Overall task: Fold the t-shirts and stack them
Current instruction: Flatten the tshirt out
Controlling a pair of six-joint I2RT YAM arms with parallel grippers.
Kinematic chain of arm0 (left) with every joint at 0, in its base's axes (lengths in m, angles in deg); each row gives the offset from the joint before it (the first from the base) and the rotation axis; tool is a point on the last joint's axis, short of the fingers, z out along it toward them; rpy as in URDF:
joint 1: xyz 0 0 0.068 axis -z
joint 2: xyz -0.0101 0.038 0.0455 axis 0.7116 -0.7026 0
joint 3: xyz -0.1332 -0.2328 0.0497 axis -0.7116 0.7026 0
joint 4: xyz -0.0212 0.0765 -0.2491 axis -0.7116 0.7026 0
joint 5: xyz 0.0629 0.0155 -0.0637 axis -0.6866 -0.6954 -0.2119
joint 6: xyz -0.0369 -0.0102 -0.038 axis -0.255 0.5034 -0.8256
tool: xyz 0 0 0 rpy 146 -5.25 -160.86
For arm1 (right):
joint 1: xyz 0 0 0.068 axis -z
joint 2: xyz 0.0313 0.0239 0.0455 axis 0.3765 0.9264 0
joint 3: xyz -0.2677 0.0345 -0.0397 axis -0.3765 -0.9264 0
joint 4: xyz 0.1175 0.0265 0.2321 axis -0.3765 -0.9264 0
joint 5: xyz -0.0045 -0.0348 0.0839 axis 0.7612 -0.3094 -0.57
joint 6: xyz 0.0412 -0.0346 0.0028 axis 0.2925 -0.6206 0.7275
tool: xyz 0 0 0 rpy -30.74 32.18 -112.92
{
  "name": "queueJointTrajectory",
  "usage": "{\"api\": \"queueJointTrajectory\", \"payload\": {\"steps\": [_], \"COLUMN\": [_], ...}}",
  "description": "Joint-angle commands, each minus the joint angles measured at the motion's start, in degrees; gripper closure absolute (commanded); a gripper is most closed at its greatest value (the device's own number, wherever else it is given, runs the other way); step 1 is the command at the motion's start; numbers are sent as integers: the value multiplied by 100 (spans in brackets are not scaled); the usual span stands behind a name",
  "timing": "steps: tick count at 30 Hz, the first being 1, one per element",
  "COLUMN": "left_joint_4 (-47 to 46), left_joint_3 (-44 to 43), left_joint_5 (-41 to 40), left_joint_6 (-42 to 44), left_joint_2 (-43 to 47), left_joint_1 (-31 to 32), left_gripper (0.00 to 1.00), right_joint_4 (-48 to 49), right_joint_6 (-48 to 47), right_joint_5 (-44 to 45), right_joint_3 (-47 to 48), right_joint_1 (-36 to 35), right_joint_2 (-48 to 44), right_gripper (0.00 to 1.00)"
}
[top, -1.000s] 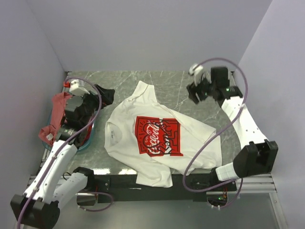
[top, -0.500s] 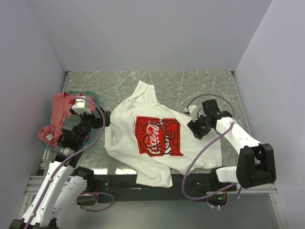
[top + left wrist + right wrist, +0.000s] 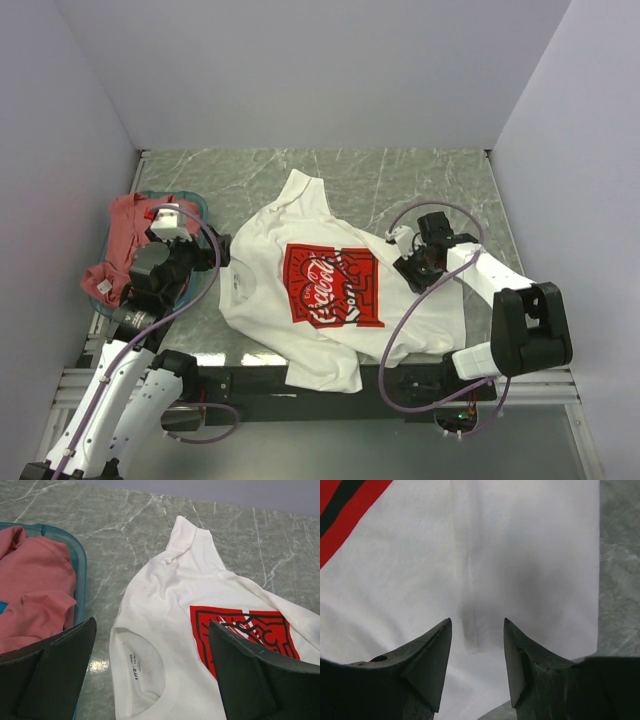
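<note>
A: Shirts?
B: One white t-shirt (image 3: 330, 290), red square print, spread wrinkled mid-table (image 3: 400, 175). One red t-shirt (image 3: 125, 225), bunched in the basket (image 3: 80, 565).
A: Tools?
B: The left tool (image 3: 152, 624) gapes wide by the collar. The right tool (image 3: 477, 625) is apart astride a crease, possibly touching cloth.

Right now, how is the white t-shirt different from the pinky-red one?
The white t-shirt lies spread out on the table; the salmon-red t-shirt is bunched up in the teal basket. The white t-shirt has a red square print; the salmon-red t-shirt looks plain. Both are soft tees, not yet folded.
</note>
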State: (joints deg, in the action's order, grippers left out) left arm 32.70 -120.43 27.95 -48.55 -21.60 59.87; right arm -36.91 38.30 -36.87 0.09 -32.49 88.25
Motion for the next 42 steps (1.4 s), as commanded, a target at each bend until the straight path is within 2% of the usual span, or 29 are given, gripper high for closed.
{"api": "queueJointTrajectory", "payload": {"steps": [1, 6, 9, 15, 18, 22, 26, 29, 30, 32, 36, 38, 40, 42], "left_joint_4": [-166, -175, -166, -166, -175, -175, -175, -166, -166, -166, -175, -184, -184, -158], "left_joint_3": [-100, -100, -108, -117, -108, -108, -108, -100, -108, -108, -100, -100, -91, -108], "left_joint_5": [-34, -25, -8, -8, 1, 1, 1, -8, 1, 1, -8, 1, 1, -34], "left_joint_6": [117, 117, 117, 126, 126, 135, 135, 135, 135, 135, 135, 144, 152, 152], "left_joint_2": [54, 10, -25, -16, -16, -16, -16, -16, -16, -7, -25, -42, -60, -78], "left_joint_1": [18, 18, 18, 18, 18, 18, 18, 18, 18, 18, 18, 18, 18, 9], "left_gripper": [1, 1, 1, 1, 1, 1, 1, 1, 1, 1, 1, 1, 1, 1], "right_joint_4": [152, 117, 108, 3, -24, -33, 2, -15, -15, -24, 20, 169, 588, 1186], "right_joint_6": [-2, -28, -28, -46, -28, -11, -20, -28, -28, -46, -133, -195, -178, 31], "right_joint_5": [38, 12, 38, 20, 3, 3, 55, 73, 91, 152, 625, 1169, 1539, 2486], "right_joint_3": [-57, -57, -39, 31, 40, 31, 5, 40, 84, 128, 618, 987, 1777, 2592], "right_joint_1": [-44, -44, -44, -44, -44, -44, -44, -44, -44, -44, -35, 0, 70, 210], "right_joint_2": [144, 267, 311, 381, 425, 417, 478, 505, 461, 391, 311, 451, 881, 1441], "right_gripper": [48, 55, 65, 71, 72, 63, 63, 73, 82, 88, 100, 100, 100, 100]}}
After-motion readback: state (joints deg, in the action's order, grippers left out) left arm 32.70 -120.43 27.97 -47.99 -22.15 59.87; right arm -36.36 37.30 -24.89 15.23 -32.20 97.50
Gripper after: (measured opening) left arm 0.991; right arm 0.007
